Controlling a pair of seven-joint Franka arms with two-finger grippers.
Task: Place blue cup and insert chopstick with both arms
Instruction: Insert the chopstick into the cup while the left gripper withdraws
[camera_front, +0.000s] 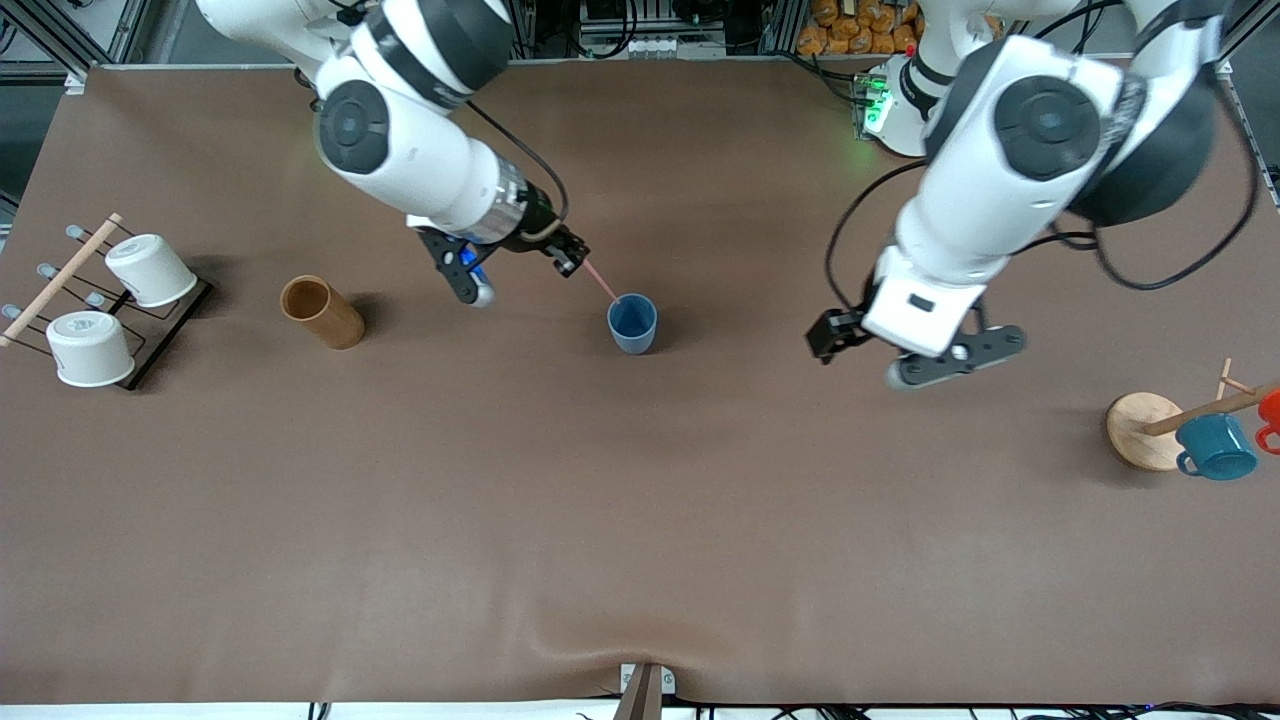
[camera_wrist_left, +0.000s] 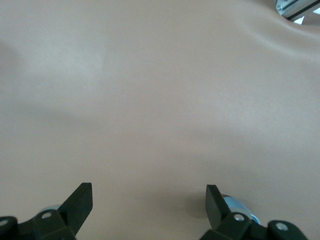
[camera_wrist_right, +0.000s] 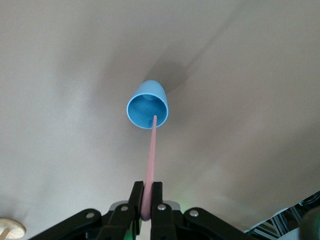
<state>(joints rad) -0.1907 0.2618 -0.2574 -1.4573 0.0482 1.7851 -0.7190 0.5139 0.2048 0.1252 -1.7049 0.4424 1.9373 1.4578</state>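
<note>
With the cup (camera_front: 632, 323) already standing, my right gripper (camera_front: 570, 252) pinches the chopstick (camera_front: 602, 283), tip at its mouth, unreleased; my left gripper (camera_front: 915, 352) moves away from it, wide.

2 white arms (camera_front: 960, 230) — dark grey joints, black cables, black grippers.

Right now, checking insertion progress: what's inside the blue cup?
The chopstick's tip, held by the right gripper, reaches into the blue cup. Otherwise only its darker blue inside shows.
</note>
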